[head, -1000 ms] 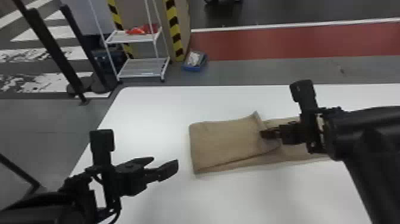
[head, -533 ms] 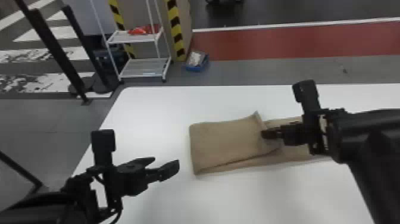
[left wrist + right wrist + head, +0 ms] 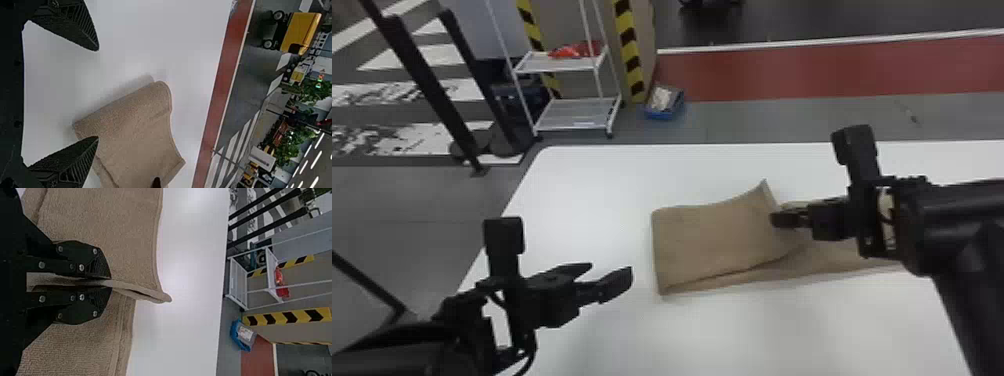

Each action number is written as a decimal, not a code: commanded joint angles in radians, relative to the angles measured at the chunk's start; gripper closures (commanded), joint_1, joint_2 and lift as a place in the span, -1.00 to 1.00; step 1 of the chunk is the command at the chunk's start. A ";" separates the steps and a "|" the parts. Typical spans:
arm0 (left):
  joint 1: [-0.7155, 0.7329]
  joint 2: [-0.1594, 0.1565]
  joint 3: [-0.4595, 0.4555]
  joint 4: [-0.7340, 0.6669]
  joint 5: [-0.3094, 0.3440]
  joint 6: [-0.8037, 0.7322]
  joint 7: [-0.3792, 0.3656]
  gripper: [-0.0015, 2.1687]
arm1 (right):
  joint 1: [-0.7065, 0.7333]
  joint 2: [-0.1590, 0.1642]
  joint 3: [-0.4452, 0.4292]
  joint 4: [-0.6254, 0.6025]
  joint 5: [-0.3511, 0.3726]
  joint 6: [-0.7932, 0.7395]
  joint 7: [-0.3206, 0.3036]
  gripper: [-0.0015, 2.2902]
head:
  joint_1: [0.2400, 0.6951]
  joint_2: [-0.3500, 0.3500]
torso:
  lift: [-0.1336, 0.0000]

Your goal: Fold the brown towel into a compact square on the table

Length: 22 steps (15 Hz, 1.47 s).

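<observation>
Here's the brown towel (image 3: 712,240), folded over mid-worktop (image 3: 782,330), its right end partly hidden behind the right arm (image 3: 957,220). The right gripper (image 3: 784,220) pinches a raised edge of cloth tight; the left gripper (image 3: 609,275) hangs wide open, empty, just left. Open white surface runs near, far and left, out to the rounded far-left corner.

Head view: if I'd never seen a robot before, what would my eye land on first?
Probably the brown towel, partly folded on the white table, its raised edge pinched by the black right hand. Next, the left hand, open beside the towel's left end. Beyond the table, the red floor strip stands out.
</observation>
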 commanded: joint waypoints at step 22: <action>-0.019 -0.001 -0.044 0.035 -0.006 -0.006 0.008 -0.93 | 0.163 -0.035 -0.285 -0.231 -0.106 0.058 0.034 -0.13 | 1.00 0.17 | -0.84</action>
